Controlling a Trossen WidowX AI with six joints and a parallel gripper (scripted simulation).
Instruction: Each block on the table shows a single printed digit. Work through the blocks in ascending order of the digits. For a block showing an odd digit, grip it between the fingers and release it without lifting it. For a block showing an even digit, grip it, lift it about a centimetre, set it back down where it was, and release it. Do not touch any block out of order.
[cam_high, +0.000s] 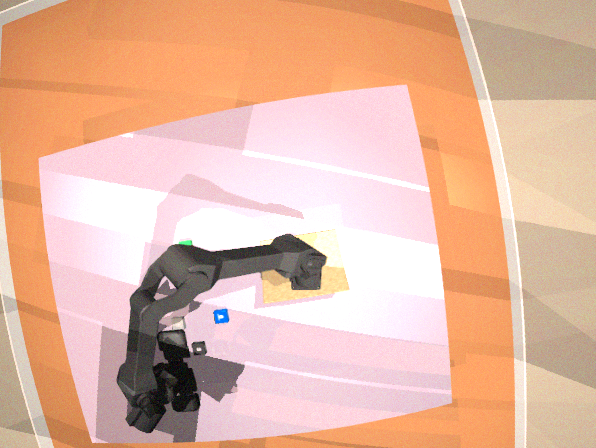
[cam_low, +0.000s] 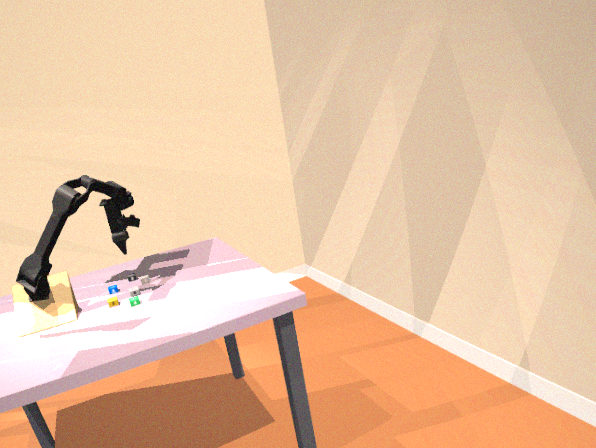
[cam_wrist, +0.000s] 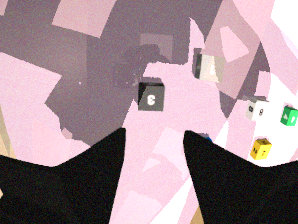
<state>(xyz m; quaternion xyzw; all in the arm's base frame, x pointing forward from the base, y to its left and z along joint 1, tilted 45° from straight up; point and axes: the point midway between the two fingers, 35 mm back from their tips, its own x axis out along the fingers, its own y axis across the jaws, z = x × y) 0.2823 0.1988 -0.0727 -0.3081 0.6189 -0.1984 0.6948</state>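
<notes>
The black block (cam_high: 199, 348) (cam_low: 132, 277) (cam_wrist: 151, 97) shows a 3 and stands on the table. My gripper (cam_low: 124, 251) (cam_wrist: 155, 135) is open and empty, with its fingers part way apart, above the table; the black block shows just beyond the gap between the fingertips in the wrist view. The blue block (cam_high: 221, 316) (cam_low: 113, 289) is mostly hidden behind the right finger in the wrist view. The yellow block (cam_low: 113, 301) (cam_wrist: 261, 149), green block (cam_low: 134, 301) (cam_wrist: 289, 116), white block (cam_low: 134, 291) (cam_wrist: 257, 109) and light grey block (cam_low: 144, 280) (cam_wrist: 207, 67) stand apart.
The arm's base stands on a tan board (cam_high: 330, 245) (cam_low: 67, 305). The arm covers part of the block area in the top view. Its dark shadow (cam_high: 220, 375) falls on the pink table (cam_high: 350, 150) (cam_low: 225, 300) beside the black block.
</notes>
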